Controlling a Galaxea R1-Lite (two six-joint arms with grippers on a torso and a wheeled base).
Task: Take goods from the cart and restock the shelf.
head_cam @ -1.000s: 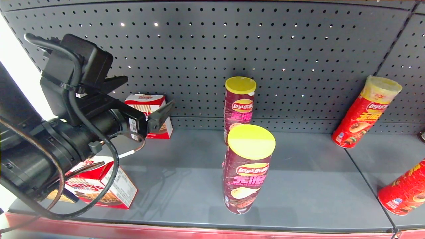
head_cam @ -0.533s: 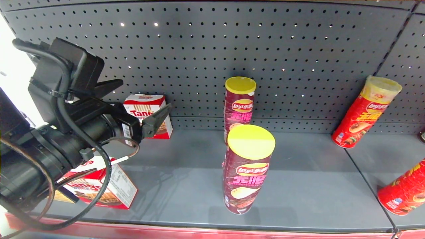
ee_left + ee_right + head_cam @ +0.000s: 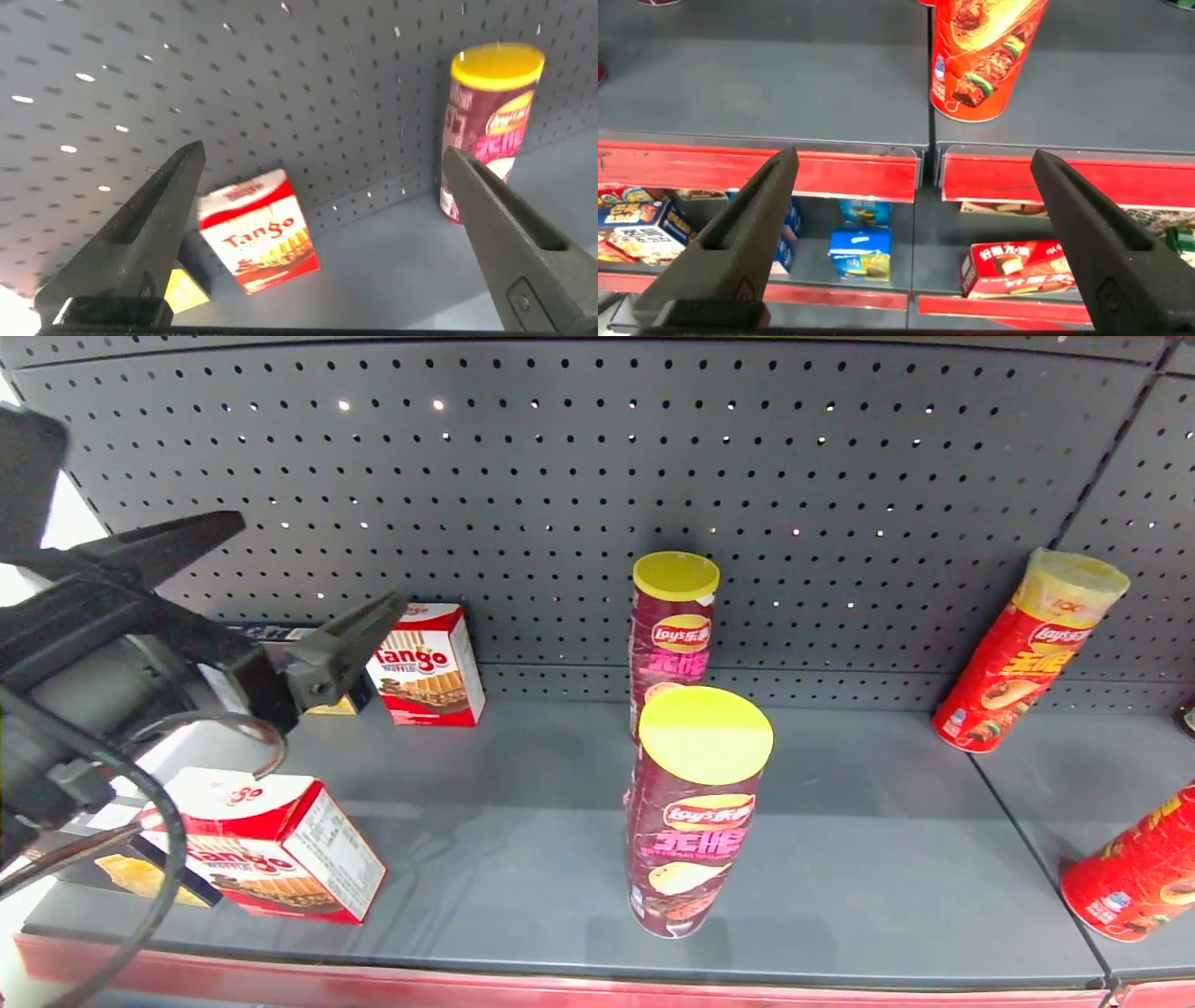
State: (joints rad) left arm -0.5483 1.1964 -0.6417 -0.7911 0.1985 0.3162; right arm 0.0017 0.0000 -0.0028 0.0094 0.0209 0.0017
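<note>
A red-and-white wafer box point(image 3: 428, 663) point(image 3: 262, 233) stands upright at the back of the grey shelf point(image 3: 523, 821). A second wafer box point(image 3: 271, 849) lies near the front left edge. My left gripper point(image 3: 317, 560) point(image 3: 322, 154) hovers open and empty to the left of the back box, above the shelf, with its fingers spread wide. My right gripper point(image 3: 915, 159) is open and empty too, out in front of the shelf's red front edge point(image 3: 840, 173), below a red chip can point(image 3: 980, 56).
Two maroon chip cans with yellow lids point(image 3: 695, 807) point(image 3: 674, 625) stand mid-shelf, one behind the other. A red can point(image 3: 1027, 649) stands by the pegboard at right, and another point(image 3: 1134, 877) stands at the far right. A dark box point(image 3: 331, 705) sits beside the back box. Lower shelves point(image 3: 864, 252) hold goods.
My left arm has drawn back to the left, away from the back wafer box, which now shows in full. The gripper has stayed open. The cans and boxes have not moved.
</note>
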